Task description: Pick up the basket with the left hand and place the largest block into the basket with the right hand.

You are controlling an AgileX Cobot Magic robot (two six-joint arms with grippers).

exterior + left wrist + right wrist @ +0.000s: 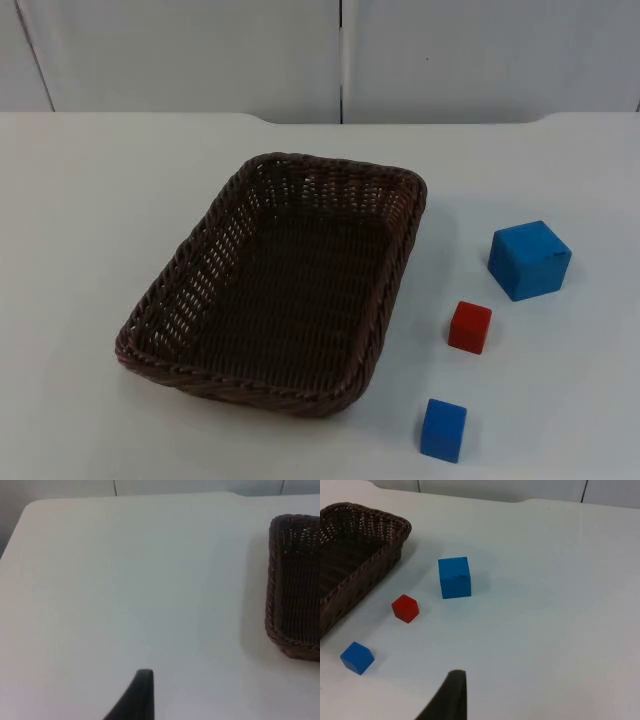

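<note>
Nothing grasped yet; task at its start. Brown wicker basket (280, 285) sits empty on the white table (90, 220), large blue block (530, 260) well to its right, red block (470, 327) and small blue block (443, 430) nearer the basket's right side. Left gripper (142, 680) hangs over bare table, basket well apart; right gripper (455, 677) hangs short of the blocks; whether either is apart or together, cannot tell. Next, likely: left takes the basket rim. Grey partition wall (200, 50) behind.

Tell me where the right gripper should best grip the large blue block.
Probably from above, across two opposite side faces of the large blue block. It sits flat, slightly turned, well apart from the small red block and the basket, so the fingers have room either side.
</note>
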